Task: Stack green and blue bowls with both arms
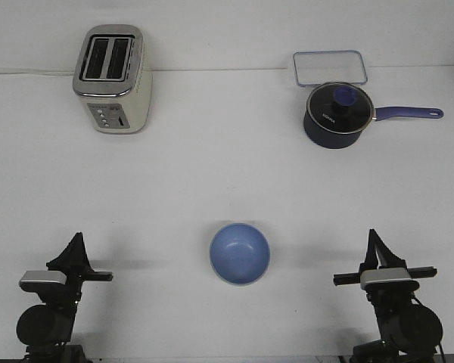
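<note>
The blue bowl [240, 253] stands upright on the white table, near the front and in the middle, between my two arms. A thin pale rim shows along its near edge; I cannot tell whether that is the green bowl beneath it. No separate green bowl is in view. My left gripper [78, 240] is at the front left, its fingers meeting in a point, empty, well to the left of the bowl. My right gripper [374, 236] is at the front right, also closed to a point and empty, well to the right of the bowl.
A cream toaster [112, 79] stands at the back left. A dark navy saucepan with a glass lid [337, 115] stands at the back right, its handle pointing right. A clear rectangular lid [329, 68] lies behind it.
</note>
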You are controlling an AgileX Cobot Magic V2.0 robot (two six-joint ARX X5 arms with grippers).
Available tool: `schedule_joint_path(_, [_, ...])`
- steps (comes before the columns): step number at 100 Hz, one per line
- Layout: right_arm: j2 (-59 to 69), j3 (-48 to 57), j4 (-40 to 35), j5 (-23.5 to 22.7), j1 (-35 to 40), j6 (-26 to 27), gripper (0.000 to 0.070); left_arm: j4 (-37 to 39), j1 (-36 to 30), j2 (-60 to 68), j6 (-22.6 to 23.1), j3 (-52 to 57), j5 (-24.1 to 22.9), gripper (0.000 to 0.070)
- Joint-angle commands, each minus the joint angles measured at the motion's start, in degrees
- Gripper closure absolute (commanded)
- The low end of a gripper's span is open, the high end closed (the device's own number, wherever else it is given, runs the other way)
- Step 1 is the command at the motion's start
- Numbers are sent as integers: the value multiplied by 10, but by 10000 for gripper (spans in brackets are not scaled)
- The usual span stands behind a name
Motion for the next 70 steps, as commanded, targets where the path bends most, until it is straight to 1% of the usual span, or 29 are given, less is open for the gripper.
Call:
schedule_joint_path(1, [-9,-25,26,-28,-29,-35,698,6,-1,0,0,-11,1,685])
schedule_joint_path(5, [-13,-47,42,-42,-44,-47,698,6,-1,0,0,-11,1,685])
schedule_joint_path(9, [-18,-68,57,-47,-55,-54,698,5,-1,0,1,-11,1,685])
schedule_joint_path(24, [-33,-130,82,-47,-77,-52,697,6,-1,0,1,-11,1,685])
schedule_joint_path(34, [-33,-160,84,-47,-85,-49,698,6,-1,0,0,-11,1,685])
schedule_joint_path(41, [-33,-160,70,-49,-85,-41,698,6,-1,0,0,-11,1,685])
schedule_joint_path(52, [-33,-160,97,-47,-85,-53,698,5,-1,0,0,-11,1,685])
schedule_joint_path(70, [-33,-160,147,-46,-84,-52,698,6,-1,0,1,-11,1,685])
